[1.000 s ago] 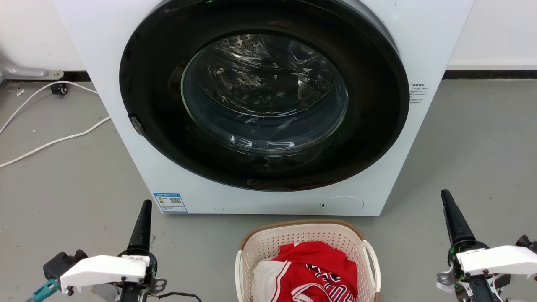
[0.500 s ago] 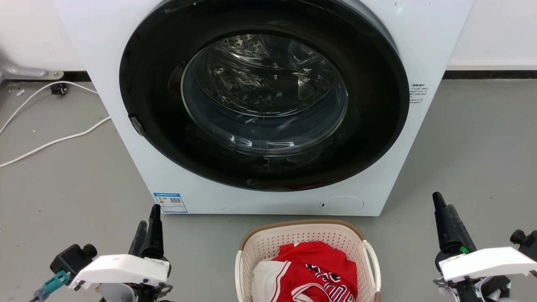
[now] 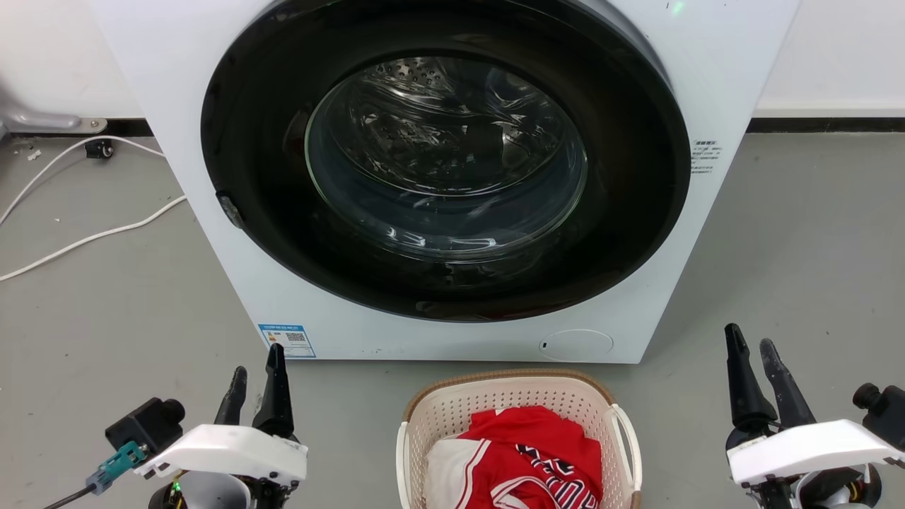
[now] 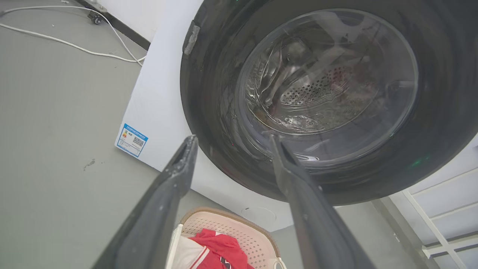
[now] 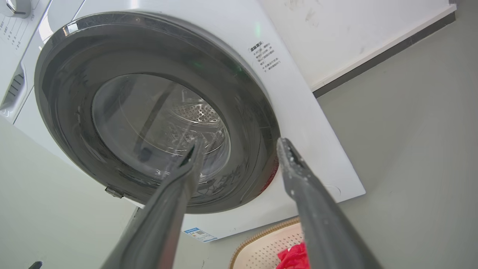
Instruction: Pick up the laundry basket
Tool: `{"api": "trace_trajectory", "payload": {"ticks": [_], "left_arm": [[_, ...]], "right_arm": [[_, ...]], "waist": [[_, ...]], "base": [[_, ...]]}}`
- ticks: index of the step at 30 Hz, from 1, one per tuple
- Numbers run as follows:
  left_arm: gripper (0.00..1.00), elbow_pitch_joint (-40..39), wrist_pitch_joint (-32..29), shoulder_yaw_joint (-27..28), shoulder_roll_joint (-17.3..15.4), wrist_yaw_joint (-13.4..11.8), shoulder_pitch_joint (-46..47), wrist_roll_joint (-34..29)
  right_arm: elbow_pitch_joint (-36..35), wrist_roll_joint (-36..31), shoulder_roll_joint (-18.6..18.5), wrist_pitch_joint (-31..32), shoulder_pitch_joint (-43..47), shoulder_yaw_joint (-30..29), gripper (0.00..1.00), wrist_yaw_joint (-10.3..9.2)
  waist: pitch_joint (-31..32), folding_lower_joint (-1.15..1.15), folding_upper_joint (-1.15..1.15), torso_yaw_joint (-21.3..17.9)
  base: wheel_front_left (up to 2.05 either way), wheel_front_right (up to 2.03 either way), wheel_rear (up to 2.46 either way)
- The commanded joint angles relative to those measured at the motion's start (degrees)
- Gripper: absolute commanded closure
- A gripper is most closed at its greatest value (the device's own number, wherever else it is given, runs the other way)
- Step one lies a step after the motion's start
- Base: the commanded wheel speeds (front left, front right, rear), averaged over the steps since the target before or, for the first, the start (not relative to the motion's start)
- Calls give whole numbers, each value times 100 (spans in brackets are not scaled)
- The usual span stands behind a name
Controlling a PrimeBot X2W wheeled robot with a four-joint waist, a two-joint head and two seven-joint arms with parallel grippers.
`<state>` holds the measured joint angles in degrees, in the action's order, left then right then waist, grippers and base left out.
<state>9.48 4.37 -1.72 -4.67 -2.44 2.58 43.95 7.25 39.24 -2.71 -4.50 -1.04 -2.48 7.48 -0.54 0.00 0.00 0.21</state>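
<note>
Both jaws stand parted and hold nothing. From the head view, our left gripper (image 3: 256,366) and right gripper (image 3: 751,341) hover low on either side of the laundry basket (image 3: 505,377), well apart from it. It sits on the floor (image 3: 106,318) just before the washing machine (image 3: 707,85), with red clothing (image 3: 527,452) inside. We judge this to be the approach step, with no grasp made. Along the left wrist view, our fingers gape moderately, touching nothing, with the basket low between them. Along the right wrist view the gap is similar, and the basket rim sits at the bottom edge. Next, each gripper must swing inward and down to a white loop handle (image 3: 633,445).
</note>
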Motion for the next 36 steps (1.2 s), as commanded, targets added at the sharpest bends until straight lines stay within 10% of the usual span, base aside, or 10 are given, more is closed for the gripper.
{"api": "trace_trajectory", "payload": {"ticks": [1, 36], "left_arm": [[0, -111, 74, -65, -58, -58, 16, -215], [0, -261, 626, -461, -230, -530, -194, -2377]], "right_arm": [[-128, -235, -19, -61, 16, 15, 0, 1], [-329, -2547, -24, -610, 244, 3, 0, 1]], "waist": [[-2, 0, 0, 0], [-11, 0, 0, 20]], "base": [[0, 0, 0], [0, 0, 0]]}}
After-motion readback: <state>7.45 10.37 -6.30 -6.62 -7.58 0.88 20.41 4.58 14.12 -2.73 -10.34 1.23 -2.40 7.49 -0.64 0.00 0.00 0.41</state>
